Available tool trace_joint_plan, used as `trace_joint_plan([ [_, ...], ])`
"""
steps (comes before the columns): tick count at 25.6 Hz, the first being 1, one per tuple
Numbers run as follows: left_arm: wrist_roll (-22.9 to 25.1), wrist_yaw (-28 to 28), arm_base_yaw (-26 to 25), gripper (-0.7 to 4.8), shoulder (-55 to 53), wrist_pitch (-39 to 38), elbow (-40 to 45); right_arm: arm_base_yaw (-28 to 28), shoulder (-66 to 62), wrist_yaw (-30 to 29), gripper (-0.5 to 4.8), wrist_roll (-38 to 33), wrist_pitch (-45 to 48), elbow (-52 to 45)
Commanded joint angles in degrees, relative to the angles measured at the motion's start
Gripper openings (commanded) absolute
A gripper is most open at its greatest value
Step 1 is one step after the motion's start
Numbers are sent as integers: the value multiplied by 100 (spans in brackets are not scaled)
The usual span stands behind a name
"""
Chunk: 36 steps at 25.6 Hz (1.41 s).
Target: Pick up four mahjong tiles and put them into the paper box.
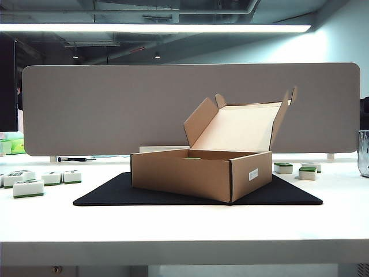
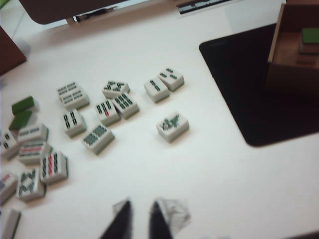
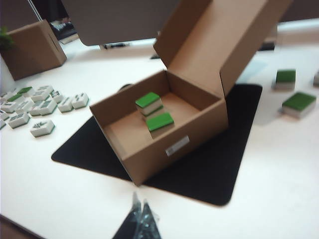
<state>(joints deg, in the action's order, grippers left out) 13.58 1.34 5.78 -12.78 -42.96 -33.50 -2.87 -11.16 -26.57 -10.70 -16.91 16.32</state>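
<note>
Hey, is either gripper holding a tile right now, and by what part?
No: left gripper and right gripper hold nothing.

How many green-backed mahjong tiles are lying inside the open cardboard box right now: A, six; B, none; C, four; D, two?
C: the right wrist view shows four green-topped mahjong tiles stacked in the open paper box, and no others inside it.

A black mat lies mid-bench. A grey divider panel stands behind it at 12 o'clock. A second cardboard box sits at 10 o'clock; a clear cup at 3 o'clock.
</note>
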Motion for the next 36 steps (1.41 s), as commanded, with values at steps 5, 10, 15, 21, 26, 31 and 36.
trace_joint_plan([
  [5,466,-151,-9,-6,629,953,776,-4,-2,448,-1,-17,704,-603],
  [10,-463,-507,-7,-6,627,1698,1392,-4,0,739,-1,-17,1174,-1088],
  [15,-1851,-503,-7,-6,627,2697,1906,-4,0,743,-1,24,1335,-1364],
  [21,-1810,-131,-7,-6,629,2800,2435,0,0,765,-1,50,1397,-1526],
  [26,-1810,-136,-7,-6,629,2916,2844,0,0,763,-1,345,1412,-1558],
  [31,-1611,-138,-7,-6,632,2997,3121,0,0,1058,-1,391,1390,-1602],
  [36,-1550,-155,-7,-6,629,2997,3235,0,2,1147,-1,439,1327,-1602],
])
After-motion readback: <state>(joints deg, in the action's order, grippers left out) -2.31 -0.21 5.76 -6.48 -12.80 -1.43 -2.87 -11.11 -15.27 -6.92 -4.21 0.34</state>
